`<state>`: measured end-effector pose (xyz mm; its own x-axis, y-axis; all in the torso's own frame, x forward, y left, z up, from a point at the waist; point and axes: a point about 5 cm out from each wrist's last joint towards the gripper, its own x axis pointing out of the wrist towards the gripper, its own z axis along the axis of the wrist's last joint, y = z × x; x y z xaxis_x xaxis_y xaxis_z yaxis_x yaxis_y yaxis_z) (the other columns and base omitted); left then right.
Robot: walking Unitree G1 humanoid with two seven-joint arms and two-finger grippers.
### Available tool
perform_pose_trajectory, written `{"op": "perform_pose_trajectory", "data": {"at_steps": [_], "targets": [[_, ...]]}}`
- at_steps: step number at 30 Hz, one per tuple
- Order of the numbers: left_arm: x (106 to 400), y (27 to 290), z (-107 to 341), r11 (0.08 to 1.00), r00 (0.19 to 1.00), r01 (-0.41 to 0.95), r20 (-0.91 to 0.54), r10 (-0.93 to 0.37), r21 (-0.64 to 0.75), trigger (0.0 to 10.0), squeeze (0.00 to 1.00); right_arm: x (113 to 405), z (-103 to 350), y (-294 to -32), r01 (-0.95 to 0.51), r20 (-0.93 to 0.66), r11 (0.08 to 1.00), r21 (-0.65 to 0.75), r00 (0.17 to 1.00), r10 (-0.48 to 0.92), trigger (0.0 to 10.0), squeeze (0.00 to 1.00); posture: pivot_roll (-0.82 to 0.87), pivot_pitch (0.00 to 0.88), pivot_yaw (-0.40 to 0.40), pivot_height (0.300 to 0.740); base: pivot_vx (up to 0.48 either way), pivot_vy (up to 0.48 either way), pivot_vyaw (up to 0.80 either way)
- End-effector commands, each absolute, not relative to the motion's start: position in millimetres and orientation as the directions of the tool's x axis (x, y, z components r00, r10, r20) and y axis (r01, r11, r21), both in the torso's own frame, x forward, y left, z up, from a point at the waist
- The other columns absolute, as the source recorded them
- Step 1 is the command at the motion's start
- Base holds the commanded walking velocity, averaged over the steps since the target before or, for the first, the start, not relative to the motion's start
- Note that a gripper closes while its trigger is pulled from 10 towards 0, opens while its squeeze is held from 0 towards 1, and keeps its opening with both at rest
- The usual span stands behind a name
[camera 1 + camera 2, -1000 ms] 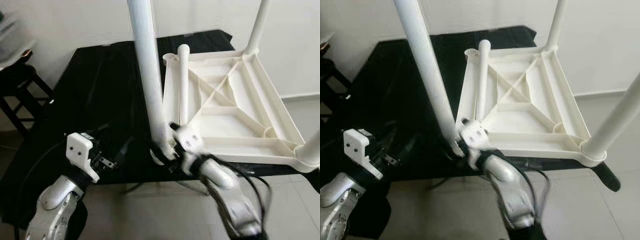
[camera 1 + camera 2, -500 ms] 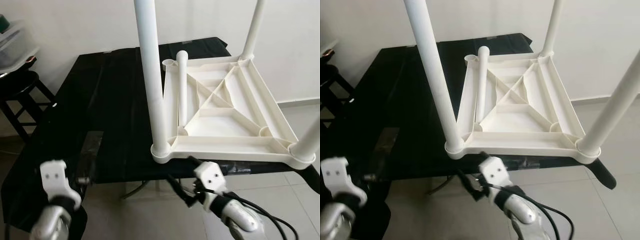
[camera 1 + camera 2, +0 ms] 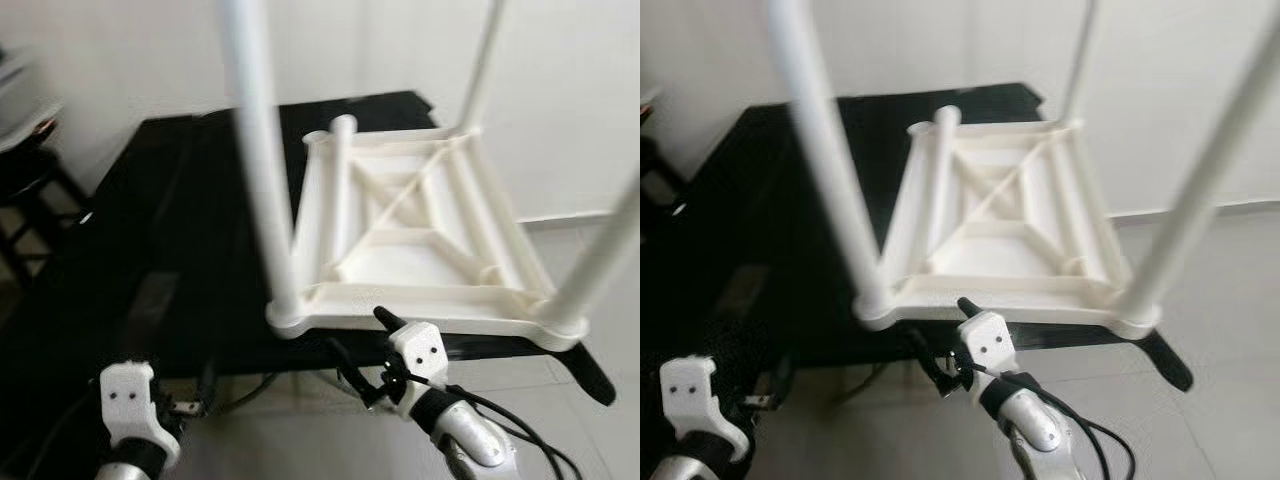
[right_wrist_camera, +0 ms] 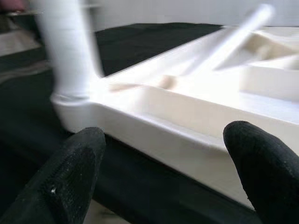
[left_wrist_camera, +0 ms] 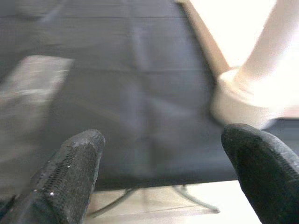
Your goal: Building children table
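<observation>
Two grippers sit low in the head views, both with fingers spread and holding nothing. The right gripper [image 3: 362, 352] is at lower centre, its black fingers pointing up toward the near edge of the tabletop [image 3: 420, 230], just short of it and not touching. In its wrist view the two fingertips [image 4: 70, 172] frame the white rim and the base of the near-left leg [image 4: 65, 51], with a wide gap between them. The left gripper [image 3: 190, 405] is at the lower left, below the front edge of the black table [image 3: 130, 230]; its wrist view shows spread fingertips [image 5: 74, 163] with the dark surface and the socket of that same leg beyond.

The white plastic tabletop lies upside down on the black table, centre-right of the frame, its ribbed underside facing up. Three legs stand upright in corner sockets: near-left [image 3: 258, 170], near-right [image 3: 605, 250] and far-right [image 3: 480, 65]. A fourth leg [image 3: 338, 190] lies loose inside the frame along its left side, leaning toward the empty far-left socket. A dark stool [image 3: 30, 190] stands at the left edge. Pale floor tiles [image 3: 590, 210] and a white wall fill the rest. The head views are slightly blurred.
</observation>
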<state>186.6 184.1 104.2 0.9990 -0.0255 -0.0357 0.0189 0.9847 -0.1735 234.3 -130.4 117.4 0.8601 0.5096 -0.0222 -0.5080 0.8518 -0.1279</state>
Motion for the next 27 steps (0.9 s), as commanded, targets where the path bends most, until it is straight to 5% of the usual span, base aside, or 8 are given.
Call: {"op": "perform_pose_trajectory", "data": {"at_steps": [1,12,16,27], "targets": [[186,187,109,0.986,1.000,0.007,-0.029,-0.012,-0.164,10.0,0.00,235,125,-124,-0.539,0.013,0.836,-0.102,0.840,0.543,10.0,0.00,-0.07,0.140,0.089,0.740,0.000,-0.469,0.00],[203,191,117,0.990,1.000,-0.005,0.009,0.006,-0.144,10.0,0.00,233,131,-97,-0.768,-0.005,0.620,-0.163,0.629,0.778,10.0,0.00,-0.08,0.102,0.091,0.740,0.000,-0.475,0.00],[204,191,117,0.990,1.000,-0.005,0.009,0.006,-0.144,10.0,0.00,233,130,-96,-0.778,-0.016,0.606,-0.165,0.617,0.787,10.0,0.00,-0.08,0.101,0.090,0.740,0.000,-0.480,0.00],[206,185,117,0.988,1.000,0.009,0.001,-0.009,-0.152,10.0,0.00,228,125,-97,-0.907,-0.054,0.421,-0.016,0.422,0.905,10.0,0.00,-0.08,0.072,0.099,0.740,0.000,-0.480,0.00]]}}
